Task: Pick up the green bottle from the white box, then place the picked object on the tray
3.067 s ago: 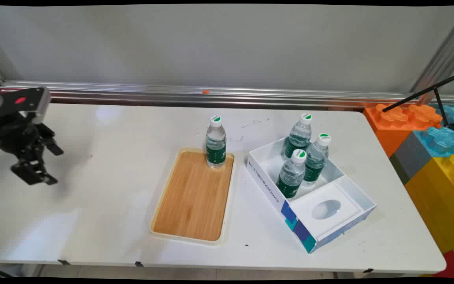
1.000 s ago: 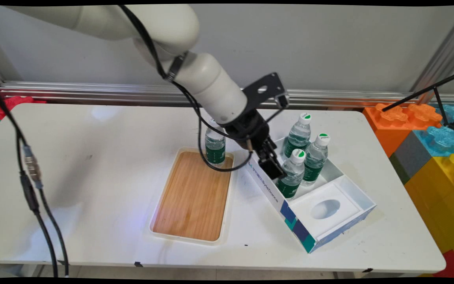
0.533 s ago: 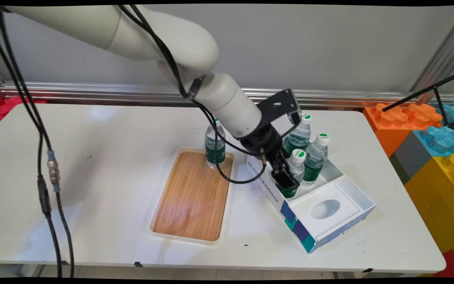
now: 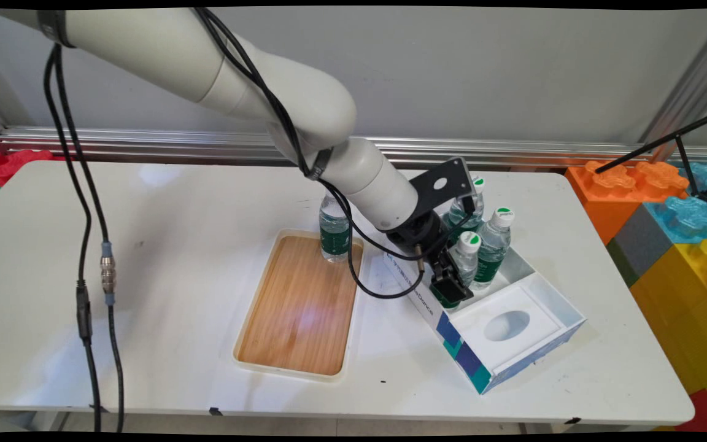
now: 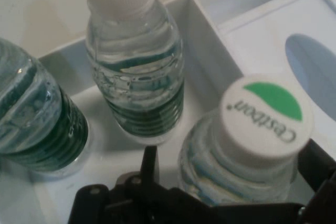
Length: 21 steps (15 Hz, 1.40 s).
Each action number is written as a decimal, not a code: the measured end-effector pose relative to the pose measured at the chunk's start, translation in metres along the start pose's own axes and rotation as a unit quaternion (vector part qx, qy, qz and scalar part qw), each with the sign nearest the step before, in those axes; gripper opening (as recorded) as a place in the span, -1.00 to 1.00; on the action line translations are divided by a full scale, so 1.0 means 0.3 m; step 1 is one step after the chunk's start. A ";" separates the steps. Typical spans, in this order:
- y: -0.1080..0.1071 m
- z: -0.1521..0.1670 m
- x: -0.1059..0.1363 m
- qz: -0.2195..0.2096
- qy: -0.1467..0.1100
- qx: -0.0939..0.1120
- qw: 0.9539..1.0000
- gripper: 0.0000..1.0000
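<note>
White table [image 4: 145, 245]: claw [image 4: 452, 288] open astride nearest bottle [image 4: 465, 258] in box [image 4: 550, 301]; full, smooth plastic, best gripped mid-body.

Three capped water bottles [image 5: 247, 145] stand in a white box [image 5: 210, 51].

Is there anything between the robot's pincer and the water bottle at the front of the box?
Nothing visible. The pincer is already down at the front bottle in the white box; in the hand view that bottle sits between the black fingers. The two other bottles stand behind it.
</note>
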<state>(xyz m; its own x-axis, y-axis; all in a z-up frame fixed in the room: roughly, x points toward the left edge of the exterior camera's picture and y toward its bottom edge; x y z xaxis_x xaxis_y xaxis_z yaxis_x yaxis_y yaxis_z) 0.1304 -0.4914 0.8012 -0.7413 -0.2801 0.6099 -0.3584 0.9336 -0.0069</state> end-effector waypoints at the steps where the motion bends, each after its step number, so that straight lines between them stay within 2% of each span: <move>1: 0.001 0.009 -0.003 0.000 0.001 0.000 1.000 1.00; 4: 0.001 0.029 -0.009 0.003 0.005 0.001 1.000 1.00; 5: 0.002 0.033 -0.010 0.004 0.007 0.002 1.000 -1.00; 12: 0.015 -0.005 -0.008 0.008 0.013 0.005 1.000 -1.00; 18: -0.002 -0.156 0.085 -0.012 0.029 0.024 0.999 -1.00; 21: 0.003 -0.264 0.146 -0.028 0.027 0.028 0.999 -1.00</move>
<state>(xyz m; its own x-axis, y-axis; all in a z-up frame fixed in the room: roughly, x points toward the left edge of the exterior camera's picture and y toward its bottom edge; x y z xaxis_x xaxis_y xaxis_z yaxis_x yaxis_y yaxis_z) 0.1426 -0.4850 0.8907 -0.6879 -0.3183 0.6523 -0.4315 0.9020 -0.0149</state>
